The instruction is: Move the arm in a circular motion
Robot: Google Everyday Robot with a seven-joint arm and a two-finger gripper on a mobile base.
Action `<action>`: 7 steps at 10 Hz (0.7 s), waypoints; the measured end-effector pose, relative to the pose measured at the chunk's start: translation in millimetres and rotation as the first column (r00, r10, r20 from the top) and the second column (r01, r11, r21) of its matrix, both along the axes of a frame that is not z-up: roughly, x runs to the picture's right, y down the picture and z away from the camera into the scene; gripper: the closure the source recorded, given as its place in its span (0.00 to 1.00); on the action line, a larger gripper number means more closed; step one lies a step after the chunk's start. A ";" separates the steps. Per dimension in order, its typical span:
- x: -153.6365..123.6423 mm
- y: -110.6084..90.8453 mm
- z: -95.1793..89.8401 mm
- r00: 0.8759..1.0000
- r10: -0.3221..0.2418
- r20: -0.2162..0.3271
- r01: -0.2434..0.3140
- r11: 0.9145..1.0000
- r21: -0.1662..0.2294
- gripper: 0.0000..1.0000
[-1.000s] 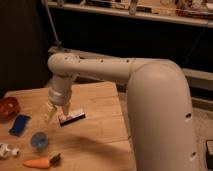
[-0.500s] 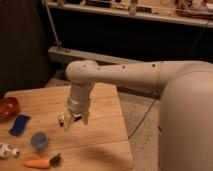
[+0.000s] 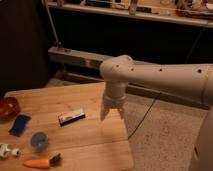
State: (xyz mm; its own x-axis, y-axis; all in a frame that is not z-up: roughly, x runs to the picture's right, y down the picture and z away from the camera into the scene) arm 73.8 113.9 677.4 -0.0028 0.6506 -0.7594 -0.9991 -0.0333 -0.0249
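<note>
Shifted to the right since half a second earlier: arm (image 3: 165, 80) and pincer (image 3: 113, 115). Then directly over the dark bar (image 3: 70, 117), now off to its right, with the bar fully exposed. Bar and its neighbours in the same spots as before.

Arm: off-white, tubular, reaching in from the right of the bar, small dark holes along the long segment. Rounded elbow joint above and to the right of the bar. Short last segment dropping straight down from that joint.

Pincer: pointing down, tips about level with the bar in the view, well clear of it to the right, close to the right edge of the surface (image 3: 85, 145). Cannot tell whether over the wood or just past the edge. Spread and empty, fingers (image 3: 105, 112) apart.

Bar: dark with a pale strip along one long side, lying flat on the wooden surface, right end angled slightly away from the camera.

Left of the bar: flat blue item (image 3: 20, 125). Further left, at the frame edge: orange-red bowl (image 3: 7, 108).
Below and left of the bar: round blue cup-like item (image 3: 39, 140).
Nearer the camera than the bar: orange carrot-shaped piece (image 3: 43, 162) with a dark end, and small white parts (image 3: 7, 150) at the left edge. All apart from one another.

Right of the bar, beyond the surface: speckled floor (image 3: 165, 135), with a thin dark cable (image 3: 147, 112) running across it.
Far behind the bar: dark shelving (image 3: 125, 12).
</note>
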 end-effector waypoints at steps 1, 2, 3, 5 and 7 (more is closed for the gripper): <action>42.3 -10.4 11.6 0.994 0.037 -0.106 -0.036 0.999 0.008 0.35; 90.8 -28.1 27.4 0.970 0.078 -0.228 -0.075 0.997 0.026 0.35; 126.5 -48.6 43.9 0.940 0.105 -0.324 -0.094 0.994 0.047 0.35; 140.6 -108.8 88.4 0.904 0.109 -0.414 -0.074 0.992 0.101 0.35; 108.2 -159.1 124.1 0.907 0.074 -0.414 -0.018 0.990 0.137 0.35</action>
State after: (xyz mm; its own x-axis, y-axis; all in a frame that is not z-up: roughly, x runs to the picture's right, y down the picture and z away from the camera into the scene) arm 182.0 -45.2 801.5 -0.3335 0.7330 -0.5928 -0.9162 -0.1039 0.3869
